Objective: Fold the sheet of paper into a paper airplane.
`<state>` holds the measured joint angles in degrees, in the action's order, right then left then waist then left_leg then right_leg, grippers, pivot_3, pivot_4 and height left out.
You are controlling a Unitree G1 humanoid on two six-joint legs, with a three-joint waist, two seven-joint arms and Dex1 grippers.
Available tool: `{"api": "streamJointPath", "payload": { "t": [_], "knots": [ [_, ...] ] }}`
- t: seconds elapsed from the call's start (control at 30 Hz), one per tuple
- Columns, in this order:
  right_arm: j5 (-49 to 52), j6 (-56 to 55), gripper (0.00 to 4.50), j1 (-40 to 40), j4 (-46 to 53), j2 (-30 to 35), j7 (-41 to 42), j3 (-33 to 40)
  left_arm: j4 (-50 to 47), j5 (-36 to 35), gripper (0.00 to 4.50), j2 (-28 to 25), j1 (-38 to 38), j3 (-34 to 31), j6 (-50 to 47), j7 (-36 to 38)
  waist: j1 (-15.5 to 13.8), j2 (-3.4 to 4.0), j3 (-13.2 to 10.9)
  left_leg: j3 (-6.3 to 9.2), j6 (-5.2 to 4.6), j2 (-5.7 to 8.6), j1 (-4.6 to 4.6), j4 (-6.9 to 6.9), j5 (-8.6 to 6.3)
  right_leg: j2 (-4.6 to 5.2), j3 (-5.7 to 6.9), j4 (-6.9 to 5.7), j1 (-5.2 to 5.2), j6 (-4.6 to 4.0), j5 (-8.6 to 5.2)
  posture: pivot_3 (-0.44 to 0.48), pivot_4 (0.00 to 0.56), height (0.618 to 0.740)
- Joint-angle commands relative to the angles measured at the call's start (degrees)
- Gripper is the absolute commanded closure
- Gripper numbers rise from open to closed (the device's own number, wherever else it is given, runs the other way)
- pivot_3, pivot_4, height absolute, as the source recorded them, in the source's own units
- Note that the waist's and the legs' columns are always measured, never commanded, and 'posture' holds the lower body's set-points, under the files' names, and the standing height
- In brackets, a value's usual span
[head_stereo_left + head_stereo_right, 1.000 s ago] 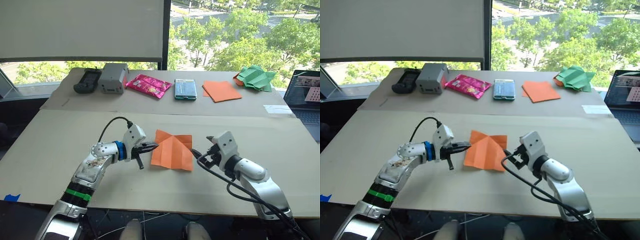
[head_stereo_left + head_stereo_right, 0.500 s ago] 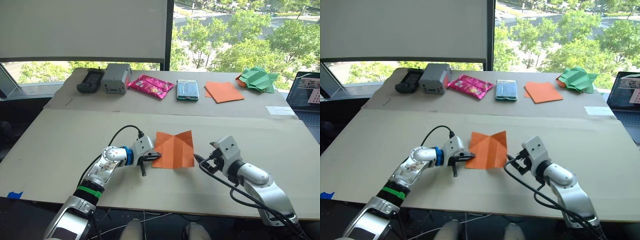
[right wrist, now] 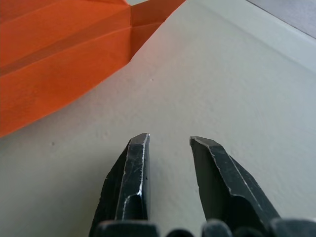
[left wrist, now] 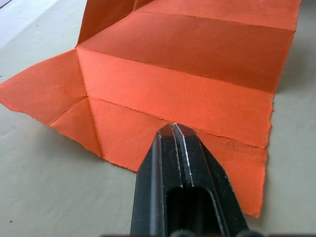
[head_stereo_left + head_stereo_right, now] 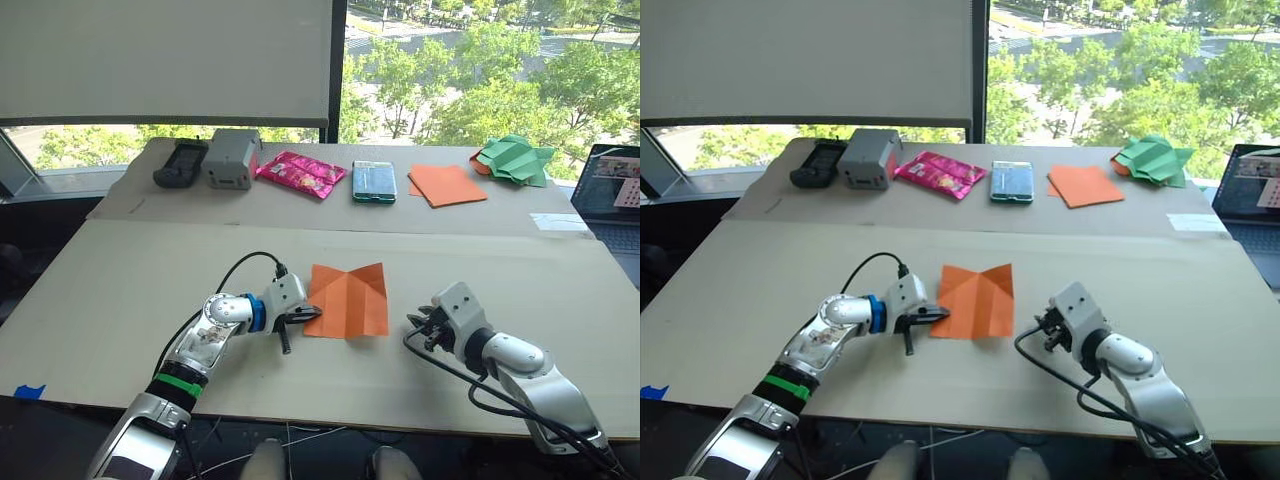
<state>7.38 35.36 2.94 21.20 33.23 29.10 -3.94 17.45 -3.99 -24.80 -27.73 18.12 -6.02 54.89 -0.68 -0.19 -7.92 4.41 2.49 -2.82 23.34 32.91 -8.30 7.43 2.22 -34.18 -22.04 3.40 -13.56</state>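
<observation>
- The sheet of paper [image 5: 347, 300] lies flat near the middle of the tabletop [image 5: 120, 290], between my two arms, already partly folded: it is opened out into creased panels, and the far edge shows a shallow notch.
- I judge it very light and thin, so a nudge would slide it across the smooth tabletop and a hard pinch would crumple or tear it.
- The creases look sharp, and in my left wrist view they run as parallel ridges across the sheet [image 4: 187, 74]. The paper should bend readily along those lines and resist elsewhere.
- The best places to hold are the free edges and corners, where a thin tip can slip under. The flat middle gives nothing to grasp.
- My left pincer [image 5: 310, 315] is closed, its two fingers pressed together, with the tip resting on the left near corner of the sheet. From the wrist view it seems to pin the edge down, not pinch it, though I cannot tell whether paper lies between the tips.
- My right pincer [image 5: 422, 322] has its fingers a little apart and holds nothing. It hangs low over bare tabletop, near the sheet's right edge but clear of it.
</observation>
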Motion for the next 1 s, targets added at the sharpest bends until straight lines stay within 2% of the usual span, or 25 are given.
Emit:
{"api": "streamJointPath", "payload": {
  "t": [0.03,0.2,0.4,0.53,0.77,1.0],
  "knots": [
    [-1.2,-1.6,4.45,0.1,0.1,0.0,0.6,-1.6,0.7,2.0,4.5,-0.4,1.2,1.4,-0.5,0.9,0.0,0.01,0.0,0.0,0.0,0.0,0.0,0.0,0.0,0.0,0.0,0.0,0.0,0.0,0.0,0.0,0.15,0.702],
    [-2.5,-3.5,4.45,1.2,-2.8,-1.7,0.8,-4.1,0.8,2.3,4.5,-0.4,1.2,1.3,-0.5,0.9,0.1,-0.18,0.5,0.0,0.0,0.0,-0.01,0.02,0.0,0.0,0.0,0.0,0.01,0.0,0.0,0.0,0.15,0.702],
    [1.8,-4.6,4.45,6.6,-4.8,-9.4,0.7,-1.9,0.4,2.4,4.5,-0.4,1.4,1.2,-0.8,1.2,0.3,-0.23,0.6,0.01,0.0,-0.02,-0.04,0.02,0.0,0.0,0.0,-0.1,-0.01,0.0,0.0,0.0,0.15,0.702],
    [4.7,-3.2,4.45,9.9,-3.6,-12.0,1.6,-1.3,0.5,2.5,4.5,-0.4,1.2,1.0,-0.8,1.2,0.2,-0.22,0.6,0.01,-0.03,-0.01,-0.03,0.03,0.02,0.0,-0.01,-0.2,-0.04,0.0,0.0,0.0,0.15,0.702],
    [2.6,-2.4,4.45,15.5,-7.2,-16.7,0.9,-9.0,-0.2,2.5,4.5,-0.9,1.3,0.3,-1.5,1.1,0.2,-0.2,0.6,0.01,-0.04,-0.01,-0.06,0.02,0.02,0.0,-0.01,-0.4,-0.1,-0.06,-0.04,0.0,0.15,0.702],
    [0.9,-3.5,4.45,16.7,-13.5,-18.8,0.2,-11.7,-3.5,1.7,4.5,-2.5,2.7,-1.6,-3.7,0.8,0.2,-0.21,0.6,0.01,-0.04,-0.01,-0.07,0.04,0.03,0.0,-0.03,-0.71,-0.16,-0.21,-0.14,0.0,0.15,0.702]
  ]
}}
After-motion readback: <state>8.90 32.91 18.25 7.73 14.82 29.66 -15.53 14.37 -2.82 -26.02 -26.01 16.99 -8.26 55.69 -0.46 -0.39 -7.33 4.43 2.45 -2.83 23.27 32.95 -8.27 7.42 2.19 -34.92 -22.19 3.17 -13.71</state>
